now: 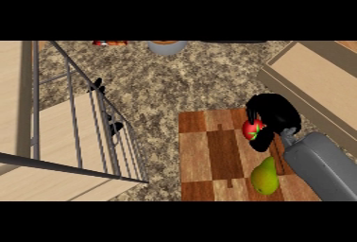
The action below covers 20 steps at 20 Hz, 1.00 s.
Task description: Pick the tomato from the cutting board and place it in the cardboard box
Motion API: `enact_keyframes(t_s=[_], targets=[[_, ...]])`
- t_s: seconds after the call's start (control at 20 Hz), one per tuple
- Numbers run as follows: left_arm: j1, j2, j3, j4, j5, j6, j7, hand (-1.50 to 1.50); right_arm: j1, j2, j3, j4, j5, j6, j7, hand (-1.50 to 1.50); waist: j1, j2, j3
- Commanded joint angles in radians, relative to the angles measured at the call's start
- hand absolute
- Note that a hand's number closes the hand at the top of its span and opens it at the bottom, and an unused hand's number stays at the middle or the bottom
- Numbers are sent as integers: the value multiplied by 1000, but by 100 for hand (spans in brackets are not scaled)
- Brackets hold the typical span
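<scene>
Speckled granite counter (188, 80) underfoot of everything, wooden cutting board (209, 160) laid on it. Tomato (252, 129) at the board's right edge, wrapped by the curled fingers of the right hand (273, 116); whether lifted or resting, impossible to tell. Judged as grasp made, carry and release into the cardboard box (317, 85) yet to come, box just beyond at upper right. Green pear (264, 176) lying on the board, nearer the lower edge, untouched. Left hand (105, 106) glimpsed behind a wire rack (77, 127) at left, fingers too hidden to judge.
</scene>
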Motion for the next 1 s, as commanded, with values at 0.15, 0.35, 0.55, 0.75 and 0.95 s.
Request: enact_keyframes(t_s=[0.15, 0.35, 0.55, 0.75, 0.95], targets=[[117, 33, 138, 57, 45, 66, 38, 0, -53, -69, -72, -114, 2, -32, -91, 150, -14, -7, -18], [114, 42, 151, 53, 55, 53, 51, 0, -93, -56, -119, -205, 38, -99, -29, 150, -19, -10, -18], [111, 20, 149, 69, 37, 73, 39, 0, -165, -109, -229, -298, 10, -66, 55, 150, -34, -11, -20], [126, 35, 153, 33, 42, 54, 50, 0, -162, -158, -324, -316, 1, -64, 118, 150, -27, -8, -18], [96, 15, 156, 53, 44, 64, 62, 0, -184, -202, -392, -332, 7, -47, 176, 150, -32, -5, -18]])
